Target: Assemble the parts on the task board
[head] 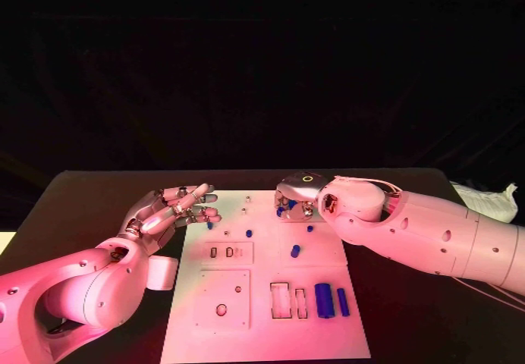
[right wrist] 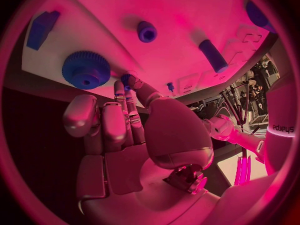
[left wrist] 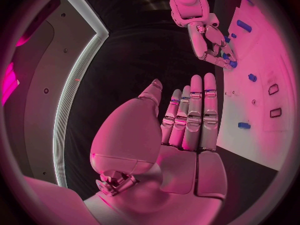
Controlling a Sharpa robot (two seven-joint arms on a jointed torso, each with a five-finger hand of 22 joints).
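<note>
My right hand [head: 297, 199] pinches a small blue peg [right wrist: 127, 79] over the board's [head: 262, 334] far edge, ready to seat it; my left hand [head: 175, 208] waits beside, fingers apart, holding nothing.

My left robot hand [head: 175, 209] hovers palm-down, fingers straight and together, holding nothing. My right robot hand [head: 301, 199] reaches in palm-down, fingertips [right wrist: 127, 80] pinching something small; I can't identify it.

Lighting: strong pink-red wash throughout — brightest on the task board [head: 274, 334], lower centre of head view. Upper half black. Wrist views: fisheye bending at rims, dark vignette — near surfaces soft.
</note>
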